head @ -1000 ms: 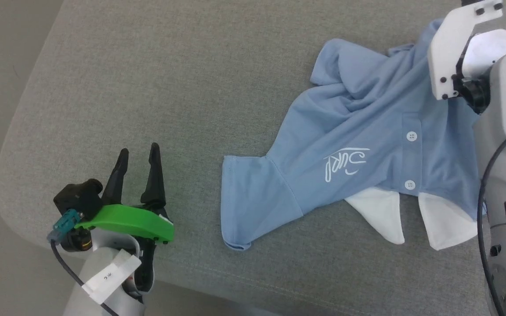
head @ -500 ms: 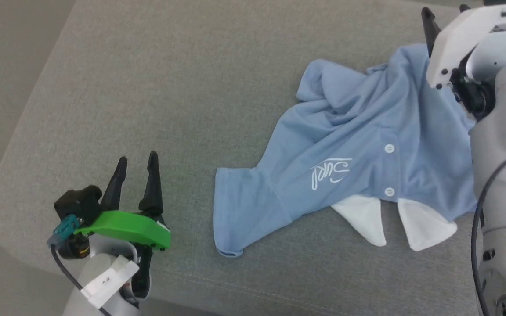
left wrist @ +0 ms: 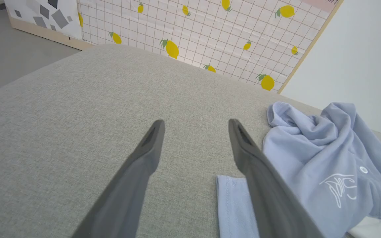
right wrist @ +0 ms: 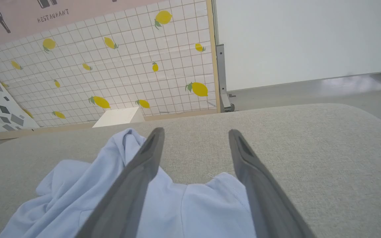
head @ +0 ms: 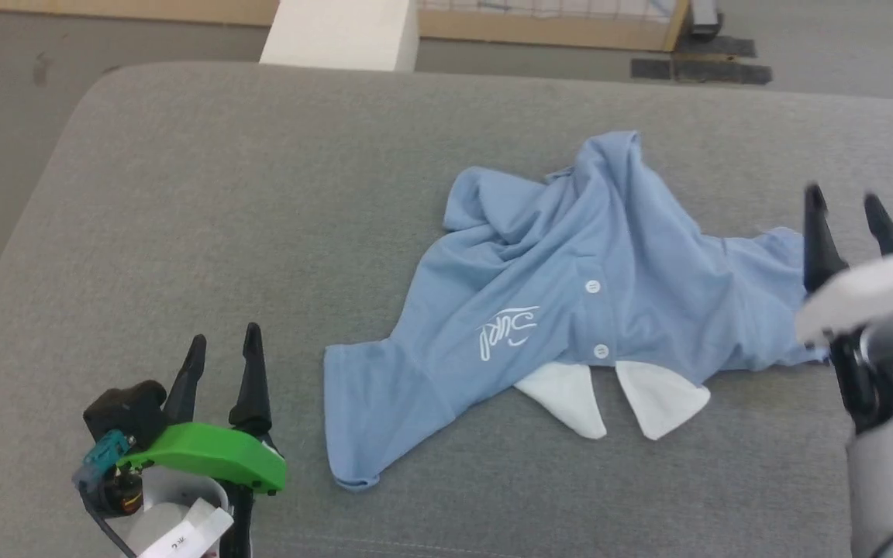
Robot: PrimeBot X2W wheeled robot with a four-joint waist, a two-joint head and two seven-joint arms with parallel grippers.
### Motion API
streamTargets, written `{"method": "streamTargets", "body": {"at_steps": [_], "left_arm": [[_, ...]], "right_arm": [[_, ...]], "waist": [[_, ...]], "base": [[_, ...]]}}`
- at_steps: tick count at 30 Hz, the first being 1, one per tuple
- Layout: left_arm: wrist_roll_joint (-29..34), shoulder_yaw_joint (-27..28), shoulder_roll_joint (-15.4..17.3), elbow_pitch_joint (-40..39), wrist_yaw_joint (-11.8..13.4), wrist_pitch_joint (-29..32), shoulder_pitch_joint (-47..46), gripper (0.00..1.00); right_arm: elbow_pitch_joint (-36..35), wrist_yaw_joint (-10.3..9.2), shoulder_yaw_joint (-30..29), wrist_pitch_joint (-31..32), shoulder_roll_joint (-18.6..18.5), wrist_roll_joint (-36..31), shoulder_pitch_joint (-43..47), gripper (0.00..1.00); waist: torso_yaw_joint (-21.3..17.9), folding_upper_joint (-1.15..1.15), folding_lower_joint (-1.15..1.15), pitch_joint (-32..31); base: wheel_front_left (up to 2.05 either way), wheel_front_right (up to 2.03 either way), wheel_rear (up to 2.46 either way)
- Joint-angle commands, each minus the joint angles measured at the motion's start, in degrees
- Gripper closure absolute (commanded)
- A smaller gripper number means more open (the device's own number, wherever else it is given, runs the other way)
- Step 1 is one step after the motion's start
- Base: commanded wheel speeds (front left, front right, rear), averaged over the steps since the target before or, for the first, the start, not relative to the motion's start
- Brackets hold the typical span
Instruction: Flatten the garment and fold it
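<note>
The garment, a light blue polo shirt, lies rumpled on the grey cushion with its white collar pointing toward me and its chest logo facing up. One sleeve is spread flat at the near left. The far part is bunched into folds. My left gripper stands open above bare cushion, left of that sleeve. In the left wrist view its fingers frame empty fabric, with the garment to their right. My right gripper is open at the garment's right end, and its fingers are raised clear of the other sleeve.
The grey cushion is wide, with rounded corners and floor beyond its left edge. A white box stands behind the far edge. A lemon-patterned panel and a white wall rise at the back.
The head view has shifted, so the whole scene sits differently. My right gripper has opened and drawn back from the garment's far part to its right end. The left arm has moved a little.
</note>
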Motion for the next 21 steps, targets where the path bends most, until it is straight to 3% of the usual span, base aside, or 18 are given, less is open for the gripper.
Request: {"method": "streamTargets", "body": {"at_steps": [1,8,11,16,21], "left_arm": [[-0.3,0.0,0.3,-0.7,0.6,0.3,0.9,0.0],[-0.6,-0.6,0.5,-2.3,1.2,2.0,2.2,0.0],[-0.2,-2.4,1.1,-2.4,0.6,5.4,0.7,0.0],[0.4,-7.0,2.9,0.3,-0.1,20.4,-7.9,0.0],[0.1,-10.8,2.3,5.5,0.4,35.4,-18.6,0.0]], "right_arm": [[-2.0,-0.08,-0.8,-0.4,0.5,0.5,3.1,0.0],[-10.7,-0.08,-4.8,1.8,2.0,1.6,12.3,0.0],[-13.2,-0.08,-5.5,3.0,2.4,1.5,13.7,0.0],[-16.3,-0.08,-5.9,4.6,2.7,1.5,14.2,0.0],[-17.3,-0.08,-4.9,5.4,2.8,1.9,13.5,0.0]], "waist": [[-2.2,0.0,0.01,-2.1],[-2.7,0.0,0.01,-2.5],[-2.4,0.0,0.01,-2.2],[-2.3,0.0,0.01,-0.9],[-3.1,0.0,0.01,1.2]], "base": [[0.0,0.0,0.0],[0.0,0.0,0.0],[0.0,0.0,0.0],[0.0,0.0,0.0],[0.0,0.0,0.0]]}}
